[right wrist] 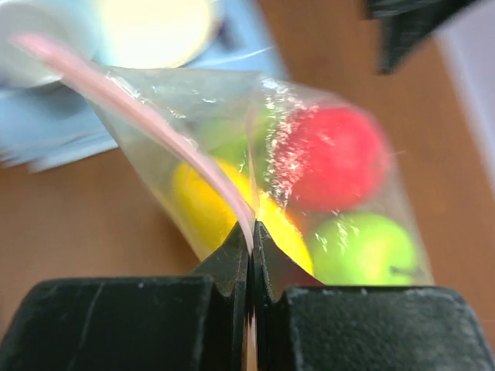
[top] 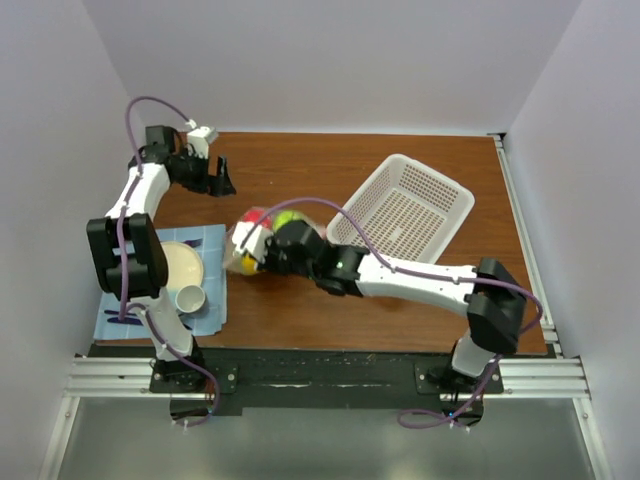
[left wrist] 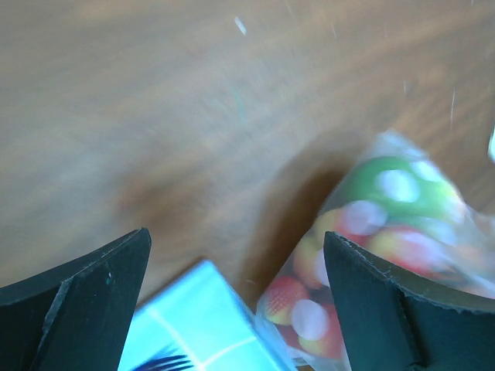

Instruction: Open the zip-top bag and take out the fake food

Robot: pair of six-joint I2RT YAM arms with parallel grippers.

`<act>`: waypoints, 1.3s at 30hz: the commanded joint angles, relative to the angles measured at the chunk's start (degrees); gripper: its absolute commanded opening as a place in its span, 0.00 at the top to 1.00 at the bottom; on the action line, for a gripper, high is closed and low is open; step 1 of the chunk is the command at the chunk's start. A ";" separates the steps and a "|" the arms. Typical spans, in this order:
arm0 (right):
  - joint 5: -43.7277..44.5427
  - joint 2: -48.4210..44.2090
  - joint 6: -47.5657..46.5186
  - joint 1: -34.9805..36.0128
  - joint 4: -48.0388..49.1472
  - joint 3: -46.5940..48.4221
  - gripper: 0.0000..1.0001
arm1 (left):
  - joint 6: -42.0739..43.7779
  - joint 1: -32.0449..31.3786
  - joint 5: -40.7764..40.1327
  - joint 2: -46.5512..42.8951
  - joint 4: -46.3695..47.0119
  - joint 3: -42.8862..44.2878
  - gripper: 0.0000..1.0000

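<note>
Item: zip-top bag [top: 258,235], clear crinkly film, left of centre over the tabletop [top: 300,160]; whether it rests there or hangs slightly raised I cannot tell. Contents: fake food [right wrist: 332,154], with red, yellow and green pieces discernible and the rest blurred. Handling, by estimate: the film is light, limp and slippery, and the load is free to roll and shift. The pink zip strip [right wrist: 131,108] is the one stiffer part, so hold is best taken on the lips just beside it, one lip per arm. Right gripper [right wrist: 251,246]: jaws clenched on the bag's film at the strip. Left gripper [top: 218,180]: jaws released, wide apart, grasping nothing, at 11 o'clock of the bag and apart from it. Surroundings: white mesh basket [top: 352,214] near at 2 o'clock; blue mat [top: 214,240] bearing plate [top: 180,265] and cup [top: 190,298] just beside at 8 o'clock. Open room: bare wood at 12 o'clock, toward the tabletop's far edge.
</note>
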 commanded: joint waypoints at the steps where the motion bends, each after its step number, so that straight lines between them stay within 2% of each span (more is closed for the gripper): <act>1: -3.53 -5.87 11.51 2.83 -4.81 -10.04 0.97 | 5.68 -4.88 -1.44 -5.01 -1.69 -6.69 0.00; 5: -3.36 -7.54 16.78 3.80 -5.95 -16.46 0.93 | 7.44 -7.61 -2.94 -7.48 -1.77 -11.80 0.00; 10: -0.81 -7.28 18.73 3.89 -3.41 -22.97 0.93 | 7.80 -10.69 -2.50 -8.10 -2.30 -14.53 0.00; 15: 2.61 -3.51 19.26 3.98 -2.79 -23.41 0.93 | 7.71 -13.41 -1.80 -7.75 -2.74 -16.64 0.00; 23: 4.73 1.15 19.96 3.98 -1.74 -22.45 0.94 | 9.72 -13.68 2.06 -6.69 -5.02 -18.05 0.00; 24: 5.16 1.59 19.87 3.98 -1.39 -22.27 0.94 | 10.08 -13.68 2.85 -6.60 -5.46 -17.70 0.16; 26: 7.79 2.99 19.52 3.98 -0.16 -21.75 0.93 | 10.87 -13.50 2.77 -5.99 -6.69 -15.77 0.33; 27: 8.68 3.35 19.43 3.98 0.11 -20.79 0.91 | 10.96 -13.33 2.33 -5.90 -6.96 -14.80 0.69; 28: 9.12 3.70 19.26 3.98 0.20 -20.17 0.85 | 10.44 -12.98 1.63 -5.73 -7.05 -13.75 0.87; 29: 9.99 4.05 19.17 3.98 0.11 -18.86 0.81 | 9.74 -12.28 0.84 -5.55 -7.13 -11.13 1.00; 34: 12.20 0.99 19.17 3.98 0.29 -17.70 0.50 | 9.29 -10.34 -4.16 -5.11 -8.54 -4.17 1.00; 36: 13.34 -1.81 19.43 3.98 0.11 -18.22 0.42 | 9.29 -9.64 -6.10 -5.02 -8.45 -2.41 1.00; 39: 14.57 -6.82 20.40 3.98 -0.33 -19.63 0.36 | 9.47 -8.76 -8.47 -5.20 -8.10 -1.96 1.00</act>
